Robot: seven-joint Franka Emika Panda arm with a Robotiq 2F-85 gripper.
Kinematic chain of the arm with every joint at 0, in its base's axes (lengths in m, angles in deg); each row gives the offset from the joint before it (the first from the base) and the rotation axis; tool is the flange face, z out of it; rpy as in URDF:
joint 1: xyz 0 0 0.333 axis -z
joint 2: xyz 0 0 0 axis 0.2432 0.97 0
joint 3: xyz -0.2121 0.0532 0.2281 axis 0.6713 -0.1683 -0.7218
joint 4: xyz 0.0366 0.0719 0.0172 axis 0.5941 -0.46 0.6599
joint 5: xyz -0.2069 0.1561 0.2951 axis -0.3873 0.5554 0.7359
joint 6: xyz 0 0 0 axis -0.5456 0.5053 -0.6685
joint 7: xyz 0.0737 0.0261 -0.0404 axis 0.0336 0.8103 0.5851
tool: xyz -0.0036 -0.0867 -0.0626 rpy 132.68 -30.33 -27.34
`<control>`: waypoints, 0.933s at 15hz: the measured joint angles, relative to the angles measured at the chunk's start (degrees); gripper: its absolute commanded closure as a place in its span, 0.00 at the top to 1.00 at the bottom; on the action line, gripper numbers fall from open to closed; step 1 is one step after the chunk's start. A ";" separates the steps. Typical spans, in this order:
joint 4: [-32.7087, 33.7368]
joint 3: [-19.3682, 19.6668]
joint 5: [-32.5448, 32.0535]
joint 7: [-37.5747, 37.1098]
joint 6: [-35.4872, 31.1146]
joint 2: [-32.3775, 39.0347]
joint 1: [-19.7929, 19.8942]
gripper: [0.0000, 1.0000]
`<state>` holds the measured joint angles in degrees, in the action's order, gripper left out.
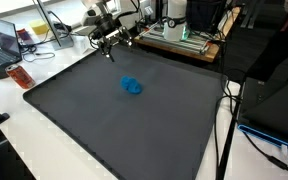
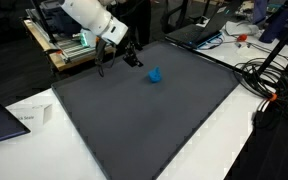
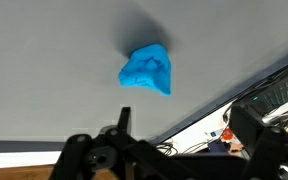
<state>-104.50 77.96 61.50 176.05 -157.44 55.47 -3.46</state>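
**Asker:** Scanning an exterior view from the left, what comes first?

**Describer:** A laptop (image 1: 6,42) sits at the upper left, off the dark mat (image 1: 94,130). Next, at upper middle, the gripper (image 1: 114,47) hangs over the mat's far edge, its fingers spread wide and pinching nothing.

**Asker:** And the blue lump (image 1: 132,86)?

**Describer:** It lies on the mat near the frame's centre, below and slightly right of the gripper, and apart from it. In the wrist view it sits at upper middle.
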 measured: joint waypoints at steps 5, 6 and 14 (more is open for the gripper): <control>5.87 -0.04 -7.61 -11.46 -1.16 3.56 -2.46 1.00; 7.35 -0.06 -9.97 -14.72 -1.16 4.52 -2.90 1.00; 19.46 -1.65 -28.56 -41.82 1.66 10.99 -4.22 1.00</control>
<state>-85.04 76.31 32.93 134.22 -155.78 66.46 -7.68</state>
